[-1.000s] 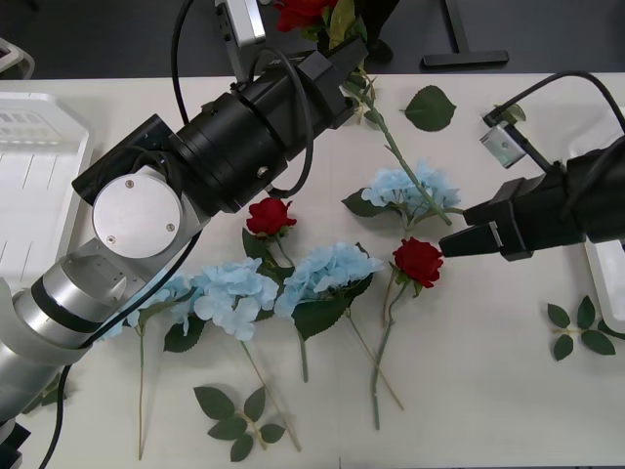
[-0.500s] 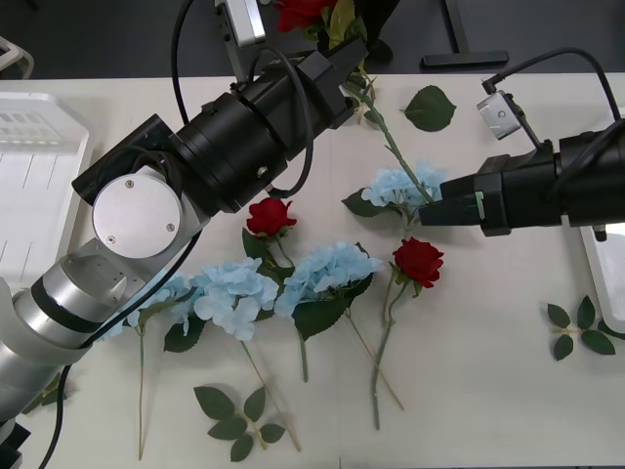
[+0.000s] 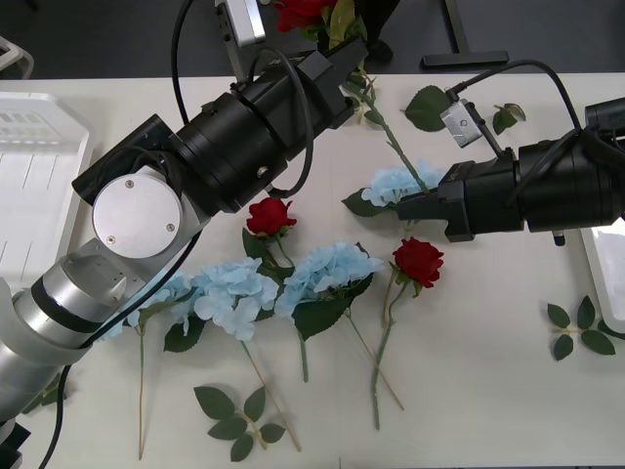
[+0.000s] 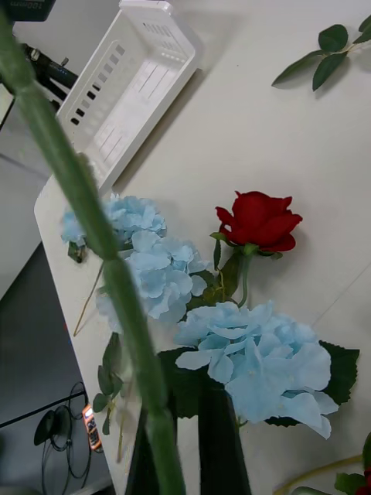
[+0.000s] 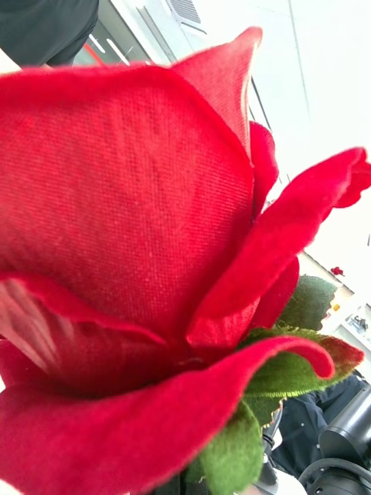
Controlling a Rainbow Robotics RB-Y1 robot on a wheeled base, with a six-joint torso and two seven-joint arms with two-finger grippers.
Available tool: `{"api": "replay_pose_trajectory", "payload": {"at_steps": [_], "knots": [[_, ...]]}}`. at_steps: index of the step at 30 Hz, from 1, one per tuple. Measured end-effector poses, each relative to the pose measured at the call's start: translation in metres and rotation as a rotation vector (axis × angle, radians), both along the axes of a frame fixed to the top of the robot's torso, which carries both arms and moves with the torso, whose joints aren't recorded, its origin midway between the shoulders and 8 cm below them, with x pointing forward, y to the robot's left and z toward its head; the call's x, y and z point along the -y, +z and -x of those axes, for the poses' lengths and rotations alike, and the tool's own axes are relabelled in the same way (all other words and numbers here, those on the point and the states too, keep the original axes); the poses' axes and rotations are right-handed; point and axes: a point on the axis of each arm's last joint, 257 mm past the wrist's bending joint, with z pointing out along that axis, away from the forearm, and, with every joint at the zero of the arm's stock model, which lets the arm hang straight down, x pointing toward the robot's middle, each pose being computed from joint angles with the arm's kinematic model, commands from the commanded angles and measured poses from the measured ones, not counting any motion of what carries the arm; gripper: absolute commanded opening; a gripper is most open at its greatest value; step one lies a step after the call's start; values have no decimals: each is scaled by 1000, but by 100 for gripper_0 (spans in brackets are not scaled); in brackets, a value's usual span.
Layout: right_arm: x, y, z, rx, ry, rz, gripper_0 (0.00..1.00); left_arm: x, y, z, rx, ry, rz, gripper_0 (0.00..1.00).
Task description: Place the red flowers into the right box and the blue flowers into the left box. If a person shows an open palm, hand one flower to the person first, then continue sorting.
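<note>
Left gripper (image 3: 342, 66), at frame top centre, is clamping a red rose (image 3: 305, 12) stem, extended outward as if offering it. Right gripper (image 3: 415, 207), fingers narrowed, is reaching a blue hydrangea (image 3: 410, 184) mid-frame; whether gripped, unclear.

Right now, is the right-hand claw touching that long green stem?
Cannot tell. In the right wrist view the rose stem held by the left gripper runs in front of the right gripper's left finger, but neither contact nor gap shows plainly.
</note>
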Motion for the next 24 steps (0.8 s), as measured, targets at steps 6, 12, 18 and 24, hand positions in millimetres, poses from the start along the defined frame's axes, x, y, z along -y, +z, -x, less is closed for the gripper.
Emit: {"api": "replay_pose_trajectory", "payload": {"at_steps": [6, 12, 18, 24], "knots": [[-2, 0, 1, -1, 5, 1, 0, 0, 0, 0, 0, 0, 0, 6], [-3, -1, 1, -3, 8, 1, 0, 0, 0, 0, 0, 0, 0, 100], [-3, -1, 1, -3, 8, 1, 0, 0, 0, 0, 0, 0, 0, 100], [-3, -1, 1, -3, 8, 0, 0, 0, 0, 0, 0, 0, 0, 100]]}}
